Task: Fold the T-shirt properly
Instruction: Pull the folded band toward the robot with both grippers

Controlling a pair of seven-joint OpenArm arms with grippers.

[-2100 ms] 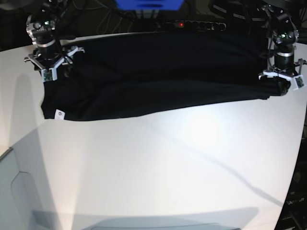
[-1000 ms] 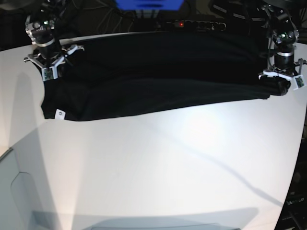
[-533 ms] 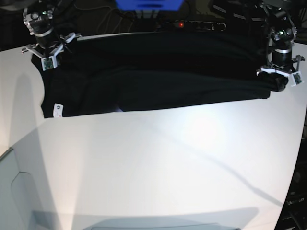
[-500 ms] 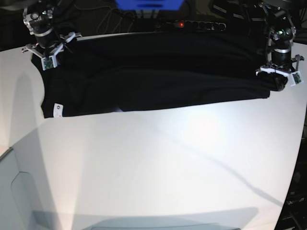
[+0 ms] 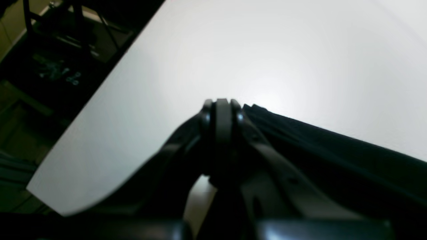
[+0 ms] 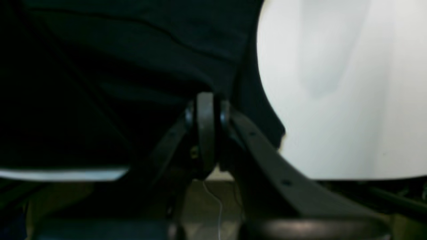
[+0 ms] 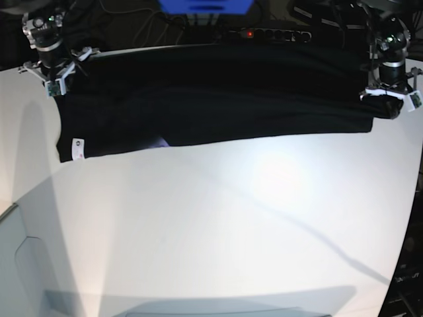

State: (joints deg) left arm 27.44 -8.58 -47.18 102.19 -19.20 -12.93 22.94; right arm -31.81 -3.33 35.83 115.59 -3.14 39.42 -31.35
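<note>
White table; black power strip, red light lit, behind far edge; blue object beside.

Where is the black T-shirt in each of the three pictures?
Base view: the T-shirt stretches across the far end of the white table, between the two hands.
Left wrist view: it fills the lower right, beside the left hand.
Right wrist view: it covers the upper left, behind the right hand.
Shared landmark: the white table.
</note>
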